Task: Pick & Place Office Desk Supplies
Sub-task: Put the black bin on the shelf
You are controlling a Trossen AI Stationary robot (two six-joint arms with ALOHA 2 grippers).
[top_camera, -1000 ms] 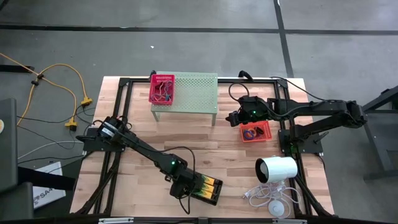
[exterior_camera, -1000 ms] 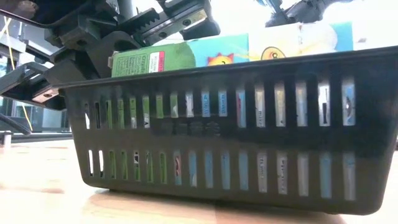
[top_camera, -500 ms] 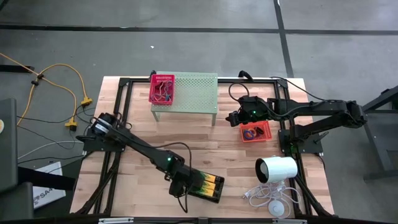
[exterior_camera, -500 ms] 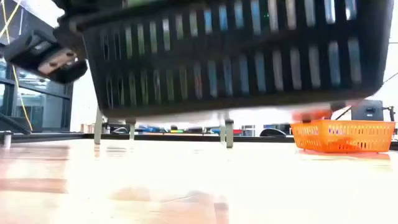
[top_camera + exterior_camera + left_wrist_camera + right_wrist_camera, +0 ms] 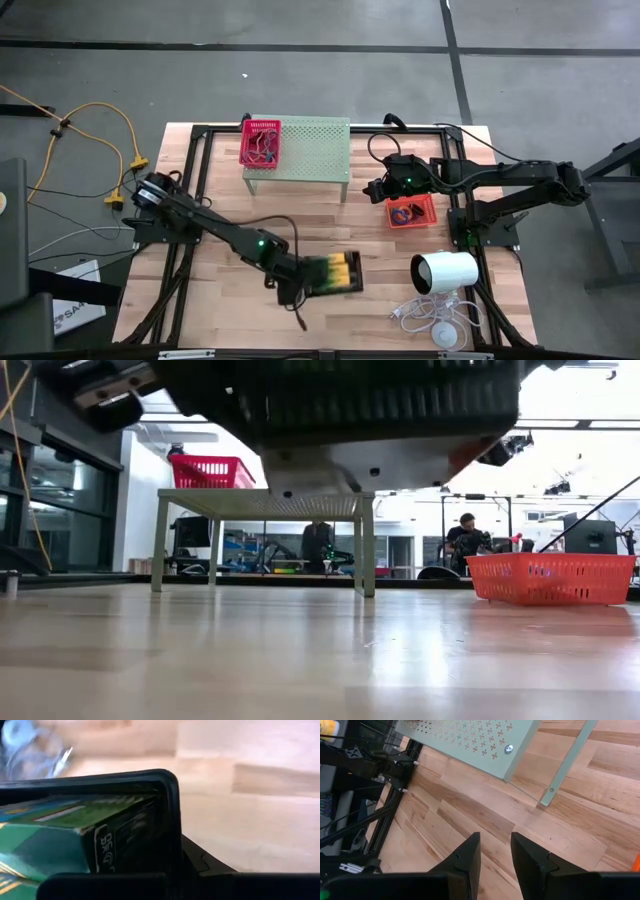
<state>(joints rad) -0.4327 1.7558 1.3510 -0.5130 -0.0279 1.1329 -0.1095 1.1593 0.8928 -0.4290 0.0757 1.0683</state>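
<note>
The left gripper (image 5: pixel 300 283) was clamped on the rim of the black mesh tray (image 5: pixel 335 273), which hung clear above the desk (image 5: pixel 230 200) near its front edge, with green and yellow boxes (image 5: pixel 55 835) inside. The right gripper (image 5: pixel 374 189) hovered empty, fingers (image 5: pixel 465 857) parted, just beside the orange mesh tray (image 5: pixel 411 211) on the desk. The pink-red mesh tray (image 5: pixel 260 142) sat on top of the pale green perforated stand (image 5: pixel 310 148) at the desk's rear.
</note>
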